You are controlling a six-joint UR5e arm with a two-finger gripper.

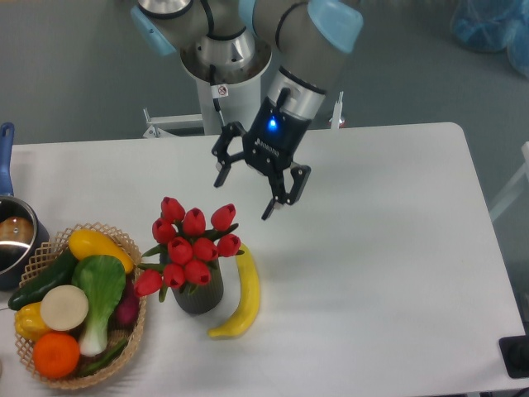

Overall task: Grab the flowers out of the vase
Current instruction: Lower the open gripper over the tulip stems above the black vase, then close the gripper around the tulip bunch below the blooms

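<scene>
The flowers point(188, 246), a bunch of red tulip buds with green leaves, stand in the vase point(198, 296), a small dark grey cylinder at the front left of the table. My gripper point(244, 197) hangs above the table just behind and to the right of the bunch. Its two black fingers are spread apart and hold nothing. It does not touch the flowers.
A yellow banana point(240, 296) lies right beside the vase on its right. A wicker basket point(122, 245) of vegetables and fruit sits to the left. A steel pot with a blue handle point(10, 240) is at the left edge. The white table point(380, 248) extends to the right.
</scene>
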